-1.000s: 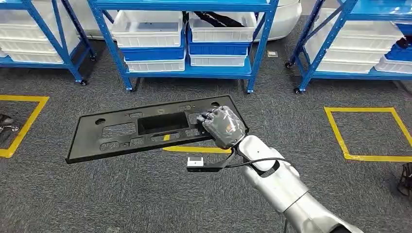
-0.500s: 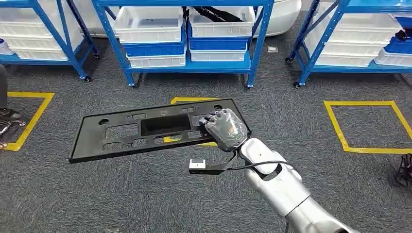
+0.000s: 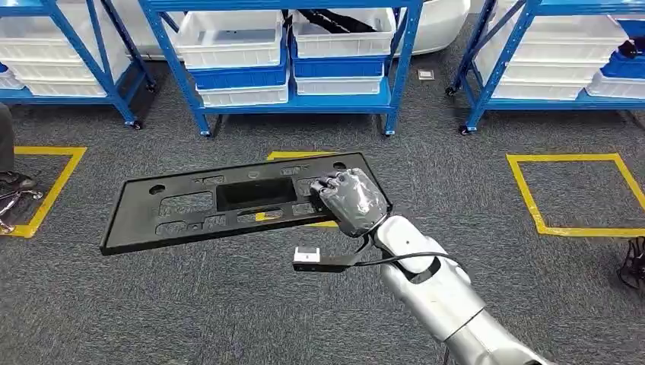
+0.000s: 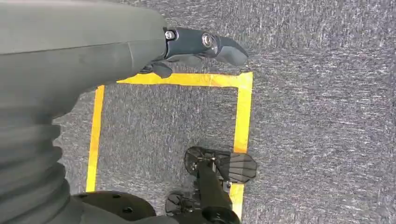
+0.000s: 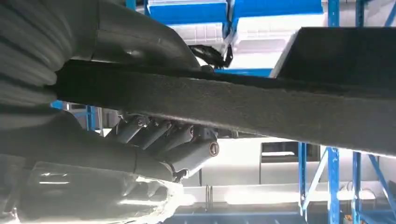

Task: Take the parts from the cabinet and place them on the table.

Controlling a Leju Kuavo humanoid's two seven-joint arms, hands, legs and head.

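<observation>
Overhead, right hand (image 3: 351, 199) gripping black panel (image 3: 190, 209), above grey carpet (image 3: 228, 304)

Right hand (image 3: 351, 199) clenched (arm outstretched)

black panel (image 5: 261, 100) cut off, shelving (image 5: 327, 154) blurred

Counts, head view:
- black panel (image 3: 228, 201): 1, with 1 large rectangular cutout plus several smaller slots, number unclear
- blue shelf racks: 3, namely left (image 3: 114, 76), middle (image 3: 293, 106), right (image 3: 494, 72)
- bins on middle rack: 4 white (image 3: 232, 34), 2 blue (image 3: 239, 78)
- yellow floor squares: 3, namely left (image 3: 53, 182), right (image 3: 532, 205), third (image 3: 293, 157) partly behind panel
- robot hands seen: 1, right hand (image 3: 351, 199)
</observation>
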